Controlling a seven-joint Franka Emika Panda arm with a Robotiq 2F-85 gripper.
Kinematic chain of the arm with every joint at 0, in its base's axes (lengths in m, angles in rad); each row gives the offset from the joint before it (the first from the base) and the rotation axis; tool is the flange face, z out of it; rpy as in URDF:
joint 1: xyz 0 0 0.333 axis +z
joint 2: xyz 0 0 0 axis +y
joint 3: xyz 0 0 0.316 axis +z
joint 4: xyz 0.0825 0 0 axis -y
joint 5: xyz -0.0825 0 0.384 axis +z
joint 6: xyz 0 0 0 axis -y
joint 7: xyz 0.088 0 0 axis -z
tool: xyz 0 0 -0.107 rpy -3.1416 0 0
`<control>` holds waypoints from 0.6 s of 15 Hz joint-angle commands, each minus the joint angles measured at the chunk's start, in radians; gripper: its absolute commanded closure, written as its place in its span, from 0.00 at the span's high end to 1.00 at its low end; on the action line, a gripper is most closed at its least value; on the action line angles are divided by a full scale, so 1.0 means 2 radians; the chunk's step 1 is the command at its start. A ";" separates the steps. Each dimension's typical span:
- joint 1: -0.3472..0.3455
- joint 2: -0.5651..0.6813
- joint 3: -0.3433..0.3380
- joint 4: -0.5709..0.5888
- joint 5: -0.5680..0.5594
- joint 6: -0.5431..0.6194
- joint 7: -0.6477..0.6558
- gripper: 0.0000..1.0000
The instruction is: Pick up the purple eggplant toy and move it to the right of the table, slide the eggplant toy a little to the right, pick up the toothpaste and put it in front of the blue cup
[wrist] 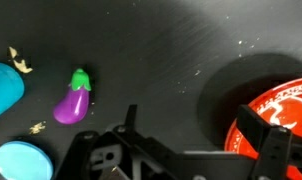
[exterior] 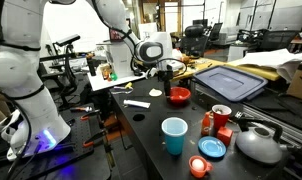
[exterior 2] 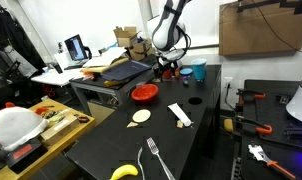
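In the wrist view the purple eggplant toy (wrist: pixel 73 101) with a green cap lies on the black table (wrist: pixel 151 50), left of and beyond my gripper (wrist: pixel 191 125). The gripper is open with nothing between its fingers. The blue cup (wrist: pixel 3 88) is at the left edge of that view, close to the eggplant. In both exterior views the gripper (exterior: pixel 167 68) (exterior 2: pixel 169 62) hangs above the far part of the table (exterior: pixel 151 140). The cup (exterior: pixel 174 135) (exterior 2: pixel 199 70) stands upright. The white toothpaste tube (exterior: pixel 138 103) (exterior 2: pixel 180 115) lies flat, apart from the cup.
A red bowl (wrist: pixel 276 120) (exterior: pixel 178 96) (exterior 2: pixel 144 92) sits just beside the right finger. A flat blue dish (wrist: pixel 21 160) (exterior: pixel 212 148) lies near the cup. A grey kettle (exterior: pixel 259 143), a pale disc (exterior 2: pixel 141 117), a fork (exterior 2: pixel 156 160) and a banana (exterior 2: pixel 124 172) are also on the table.
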 commanded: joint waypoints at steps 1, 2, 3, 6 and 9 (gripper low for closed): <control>-0.053 -0.014 0.058 -0.032 0.061 0.014 -0.119 1.00; -0.065 -0.011 0.068 -0.035 0.072 0.010 -0.153 1.00; -0.075 -0.011 0.074 -0.038 0.077 0.003 -0.182 1.00; -0.098 -0.010 0.071 -0.046 0.067 -0.008 -0.244 1.00; -0.116 -0.010 0.061 -0.048 0.059 -0.012 -0.279 1.00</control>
